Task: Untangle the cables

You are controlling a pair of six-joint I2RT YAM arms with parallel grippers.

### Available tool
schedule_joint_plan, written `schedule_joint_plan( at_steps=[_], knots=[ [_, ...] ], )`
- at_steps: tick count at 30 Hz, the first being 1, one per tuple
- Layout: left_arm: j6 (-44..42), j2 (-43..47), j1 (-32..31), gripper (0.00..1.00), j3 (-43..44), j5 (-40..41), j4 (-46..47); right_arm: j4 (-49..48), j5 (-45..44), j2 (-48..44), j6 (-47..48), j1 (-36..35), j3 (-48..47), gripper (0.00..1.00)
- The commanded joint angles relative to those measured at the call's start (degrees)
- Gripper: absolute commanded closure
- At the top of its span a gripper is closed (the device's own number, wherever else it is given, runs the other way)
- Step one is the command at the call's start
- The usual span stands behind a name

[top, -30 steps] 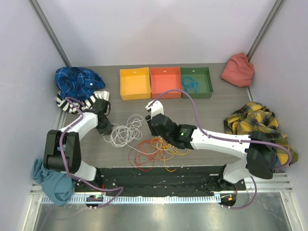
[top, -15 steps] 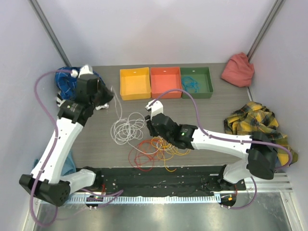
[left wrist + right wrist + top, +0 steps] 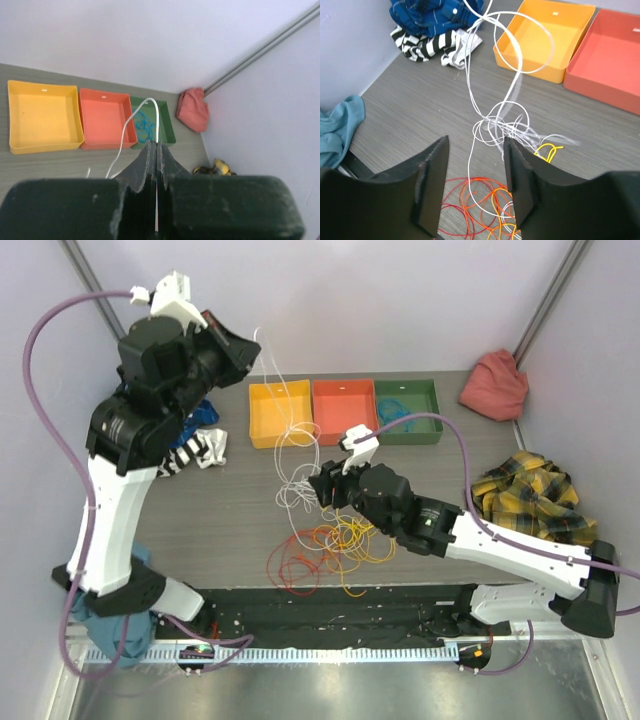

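1. Overhead, the left fingers (image 3: 243, 348) are raised high and pinch the white cable (image 3: 296, 480), which trails down to a tangle beside the right fingers (image 3: 322, 486). The red, orange and yellow cables (image 3: 320, 548) sprawl on the counter (image 3: 200, 530).
2. Left wrist: the fingers are pressed together on the white strand (the yellow tray (image 3: 42, 117) lies well below).
3. Right wrist: the fingers are spread apart, gripping nothing; the white knot sits just ahead, and one strand passes between them.

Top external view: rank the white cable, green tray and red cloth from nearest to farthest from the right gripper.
1. white cable: its tangle lies just left of the right gripper, by the open jaws.
2. green tray: farther back, to the right.
3. red cloth: in the far right corner, farthest.
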State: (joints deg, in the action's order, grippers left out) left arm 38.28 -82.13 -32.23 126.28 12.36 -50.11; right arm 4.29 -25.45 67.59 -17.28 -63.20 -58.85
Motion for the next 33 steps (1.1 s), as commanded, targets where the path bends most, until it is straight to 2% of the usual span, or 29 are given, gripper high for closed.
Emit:
schedule_joint_plan(
  at_steps=[1,4,6,7,9,10,13,20,27,33],
  knots=[
    [-4.3,-8.5,-1.7,1.00,19.1,-3.0,-5.5,-2.5,-3.0,-2.5,1.6,0.2,-1.2,0.42],
    [-4.7,-7.6,-3.0,1.00,19.9,-3.2,-1.7,-2.9,-6.1,-2.9,2.0,0.2,-1.2,0.35],
    [-4.9,-5.4,-3.1,1.00,15.0,-2.3,-0.1,-3.9,-7.2,-3.3,1.9,0.2,0.1,0.30],
    [-5.0,-4.1,-3.0,1.00,5.5,-1.9,0.6,-5.7,-7.2,-3.4,2.5,0.1,0.8,0.30],
    [-4.2,0.5,-3.0,1.00,-5.5,-0.5,4.4,-7.0,-7.2,-3.9,2.3,0.2,2.6,0.27],
    [-3.0,2.1,-3.0,1.00,-17.0,-0.7,6.1,-7.0,-7.4,-3.7,2.3,0.1,2.9,0.27],
    [-2.0,7.1,-3.1,1.00,-27.4,-1.7,11.8,-7.2,-8.8,-3.4,3.0,0.1,3.6,0.26],
    [-4.8,7.1,-3.1,1.00,-19.3,-0.3,7.3,-8.9,-8.0,2.7,5.1,0.2,3.1,0.26],
    [-3.6,7.3,-3.1,1.00,-18.2,-3.5,6.8,-13.6,-7.0,9.2,5.1,0.4,3.5,0.26],
    [-3.8,8.6,-3.1,1.00,-16.5,-3.5,5.7,-13.5,-7.1,16.2,4.3,3.4,-0.7,0.27]
  ],
)
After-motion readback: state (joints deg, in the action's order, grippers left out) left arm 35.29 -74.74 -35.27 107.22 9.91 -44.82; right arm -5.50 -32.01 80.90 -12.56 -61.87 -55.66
